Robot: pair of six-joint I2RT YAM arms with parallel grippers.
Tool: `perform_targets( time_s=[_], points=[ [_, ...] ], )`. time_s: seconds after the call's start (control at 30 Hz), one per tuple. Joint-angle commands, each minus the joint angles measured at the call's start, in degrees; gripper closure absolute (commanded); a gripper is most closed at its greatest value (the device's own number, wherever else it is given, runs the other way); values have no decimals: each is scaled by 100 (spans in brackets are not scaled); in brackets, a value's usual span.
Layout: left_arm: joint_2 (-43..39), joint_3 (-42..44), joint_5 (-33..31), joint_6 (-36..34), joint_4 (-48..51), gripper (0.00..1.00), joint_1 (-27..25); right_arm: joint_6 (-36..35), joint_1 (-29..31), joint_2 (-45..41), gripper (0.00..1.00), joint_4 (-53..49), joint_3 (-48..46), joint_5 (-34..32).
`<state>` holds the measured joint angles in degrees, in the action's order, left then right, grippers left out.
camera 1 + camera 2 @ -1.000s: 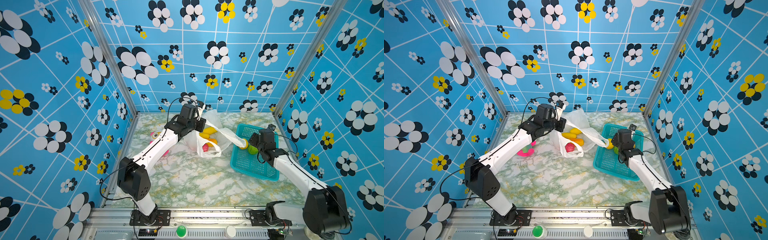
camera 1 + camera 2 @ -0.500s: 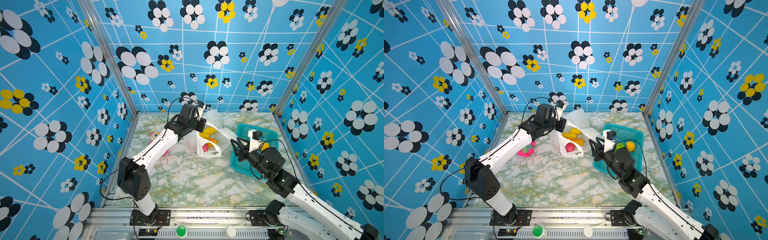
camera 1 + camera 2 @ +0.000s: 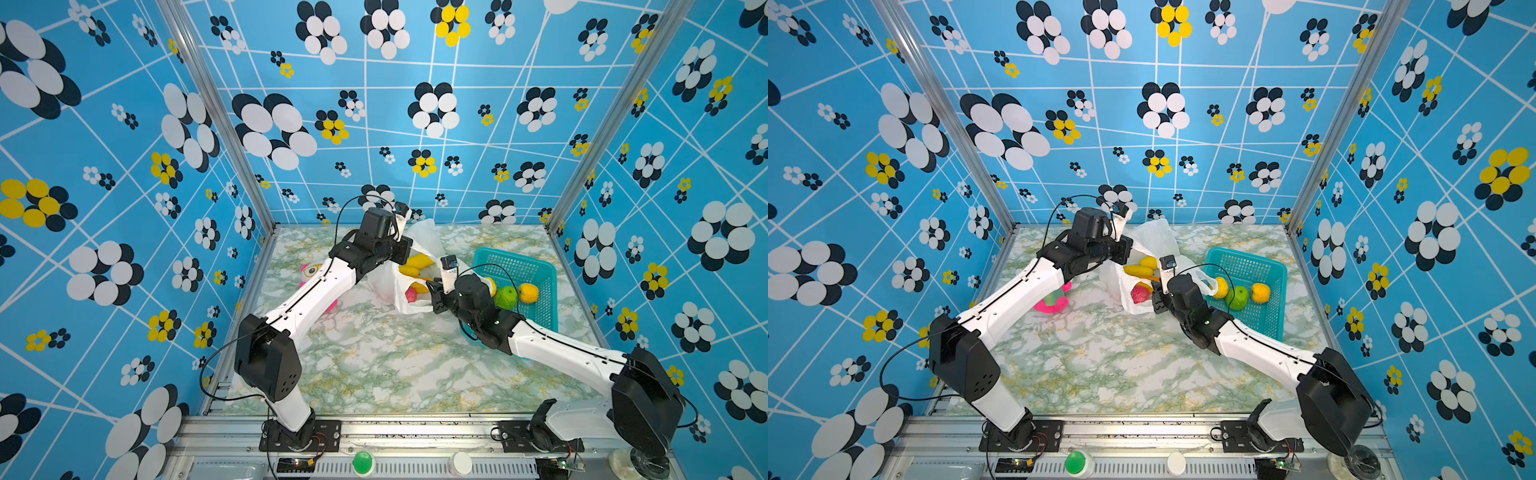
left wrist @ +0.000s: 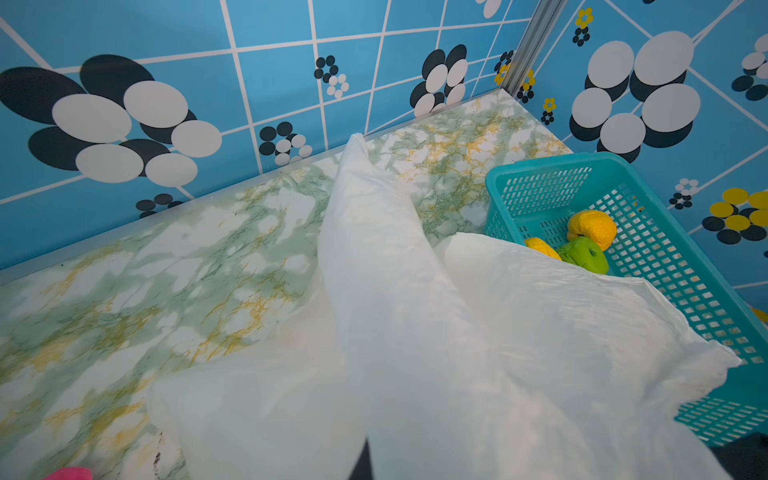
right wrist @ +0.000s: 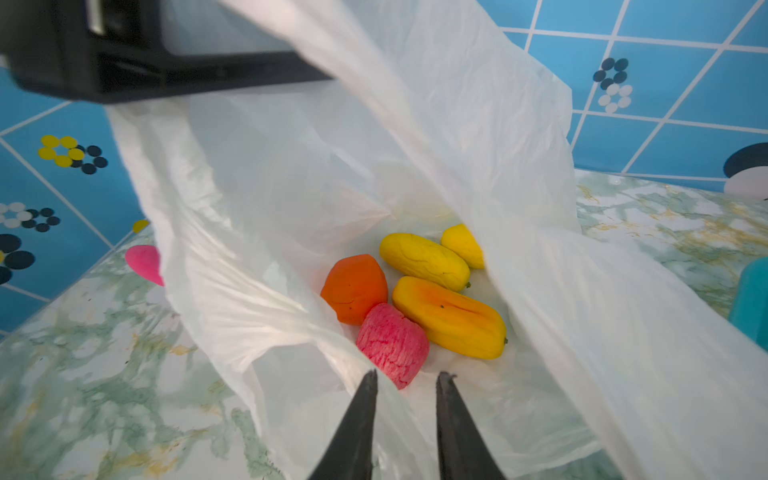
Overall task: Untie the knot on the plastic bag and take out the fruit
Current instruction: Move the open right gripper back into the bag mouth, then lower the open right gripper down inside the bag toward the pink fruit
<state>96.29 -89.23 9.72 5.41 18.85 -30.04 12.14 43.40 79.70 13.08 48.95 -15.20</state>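
Just left of the teal basket, the plastic bag lies mouth-open toward the far side of the marbled table. Inside lie a pink-red fruit, an orange fruit and yellow oblong fruits. The left gripper, clamped tight, holds the bag's upper edge raised. The right gripper is at the bag's mouth. Its jaws are narrowly apart, with the tips flanking the pink-red fruit's end; whether they touch it is unclear. The basket holds two orange-yellow fruits and a green fruit. A plush toy lies left of the bag.

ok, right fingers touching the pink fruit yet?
Cannot tell. Right wrist view: the right fingers flank the pink fruit, one tip overlapping its edge; depth unclear.
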Motion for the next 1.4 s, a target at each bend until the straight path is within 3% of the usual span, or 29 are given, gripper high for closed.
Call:
perform_targets(
  time_s=[0.0, 0.1, 0.2, 0.27, 0.3, 0.43, 0.73, 0.93, 1.07, 1.1, 1.2, 1.37],
  points=[
    [-115, 55, 101, 39, -22, 100, -28, 102, 20, 263, 68, -40, 315, -491],
    [-124, 55, 102, 30, -22, 100, -28, 99, 17, 429, 55, -71, 413, -397],
    [-145, 70, 83, 30, -22, 100, -28, 53, 15, 404, 43, 162, 320, 100],
    [-161, 81, 66, 30, -36, 100, -28, 51, 24, 382, 43, 294, 261, 600],
    [-164, 90, 59, 25, -39, 100, -27, 45, 25, 367, 44, 376, 230, 872],
    [-181, 107, -9, 39, -53, 100, -23, 47, 29, 326, 66, 724, 79, 1620],
    [-197, 133, -122, 65, -75, 100, -19, -19, 125, 215, 100, 679, 66, 1716],
    [-203, 136, -114, 48, -78, 100, -19, -281, 292, 121, 100, 924, -87, 2091],
    [-206, 136, -106, 52, -75, 100, -19, -562, 441, 17, 100, 732, -70, 1752],
    [-207, 143, -110, 41, -75, 100, -19, -603, 442, -23, 93, 661, -85, 1505],
    [-225, 160, -117, 39, -80, 100, -19, -719, 442, -207, 50, 517, -202, 662],
    [-246, 178, -105, 39, -84, 100, -19, -959, 411, -347, 35, 376, -428, -212]
  ],
)
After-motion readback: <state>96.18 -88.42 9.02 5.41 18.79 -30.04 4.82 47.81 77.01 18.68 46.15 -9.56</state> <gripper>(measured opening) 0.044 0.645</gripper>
